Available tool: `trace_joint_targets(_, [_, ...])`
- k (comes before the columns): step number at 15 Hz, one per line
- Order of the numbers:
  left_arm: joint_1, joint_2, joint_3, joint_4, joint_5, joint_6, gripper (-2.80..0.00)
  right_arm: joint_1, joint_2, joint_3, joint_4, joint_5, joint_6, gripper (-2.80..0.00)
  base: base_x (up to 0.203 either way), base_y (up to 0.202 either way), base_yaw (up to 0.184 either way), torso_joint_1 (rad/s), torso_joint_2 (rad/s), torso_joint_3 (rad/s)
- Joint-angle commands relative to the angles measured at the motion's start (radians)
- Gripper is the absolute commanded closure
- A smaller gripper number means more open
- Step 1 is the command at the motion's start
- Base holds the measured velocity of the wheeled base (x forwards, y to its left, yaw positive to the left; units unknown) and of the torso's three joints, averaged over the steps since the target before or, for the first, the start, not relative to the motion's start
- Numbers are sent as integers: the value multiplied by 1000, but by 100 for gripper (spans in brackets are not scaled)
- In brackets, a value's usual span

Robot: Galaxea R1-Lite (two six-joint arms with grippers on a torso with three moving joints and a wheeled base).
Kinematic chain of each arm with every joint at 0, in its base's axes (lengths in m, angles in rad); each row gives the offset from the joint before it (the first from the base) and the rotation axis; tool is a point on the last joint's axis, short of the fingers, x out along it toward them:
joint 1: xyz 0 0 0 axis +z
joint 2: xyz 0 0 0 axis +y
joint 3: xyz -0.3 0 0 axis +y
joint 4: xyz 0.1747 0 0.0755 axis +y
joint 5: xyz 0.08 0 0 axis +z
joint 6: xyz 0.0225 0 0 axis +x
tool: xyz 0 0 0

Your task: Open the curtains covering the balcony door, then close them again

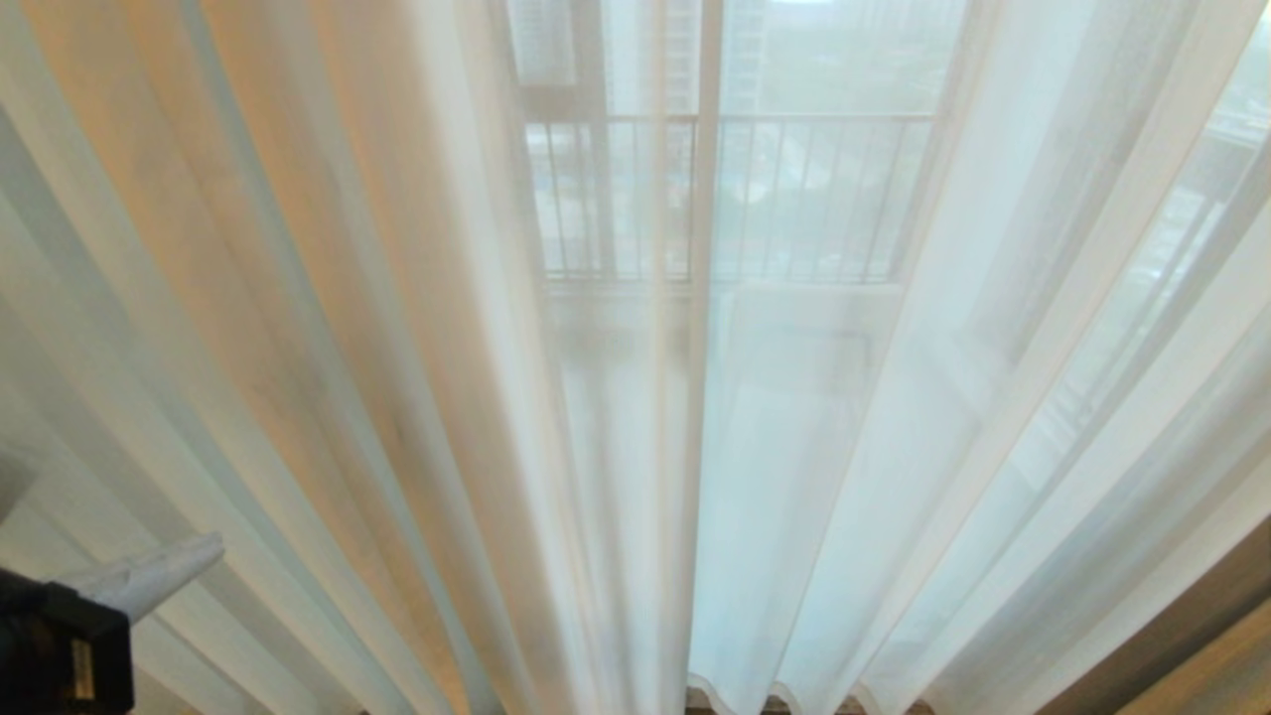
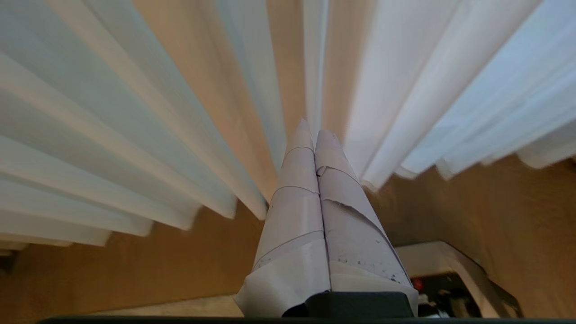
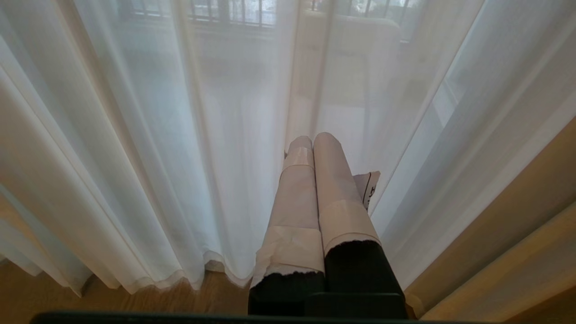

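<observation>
Hanging across my whole head view, the curtains (image 1: pixel 794 447) are sheer white fabric in soft vertical pleats, see-through enough that I can read the balcony door (image 1: pixel 707 199) frame and a barred railing (image 1: pixel 794 199) behind them. The panels meet near the centre, and their wavy hems end just above the wooden floor (image 3: pixel 135 301). At the left, the pleats take a warm tan tint.

I see the left tool (image 1: pixel 149 576) at the lower left corner of the head view, with one pale, tape-wrapped finger tapering to a blunt tip. In the left wrist view, the left tool (image 2: pixel 315 135) has both wrapped fingers pressed flat together with no gap and nothing between them. Its tips point at the pleats near the hem; I cannot tell whether they touch the fabric.

The right tool (image 3: pixel 312 141) is likewise closed, its taped fingers side by side, empty, pointing at the curtains near where the two panels meet. A beige drape (image 3: pixel 517 234) hangs just beside it.
</observation>
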Motion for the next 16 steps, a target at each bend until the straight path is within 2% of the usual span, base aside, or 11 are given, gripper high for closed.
trace_joint_targets(1, [105,-137,35,89,-113,1,0,2,0,0,0,1,-1,0,0,0,0,0,0,0])
trace_joint_targets(2, [133,-170,63,118,-139,1,0,1,0,0,0,1,-1,0,0,0,0,0,0,0])
trace_joint_targets(6, [171,-303,163,126,-154,1,0,1,0,0,0,1,-1,0,0,0,0,0,0,0])
trace_joint_targets(9, [245,-412,241,126,-174,2,0,1,0,0,0,1,-1,0,0,0,0,0,0,0])
trace_joint_targets(16, [219,-570,351,56,-179,1,0,0,0,0,0,1,-1,0,0,0,0,0,0,0])
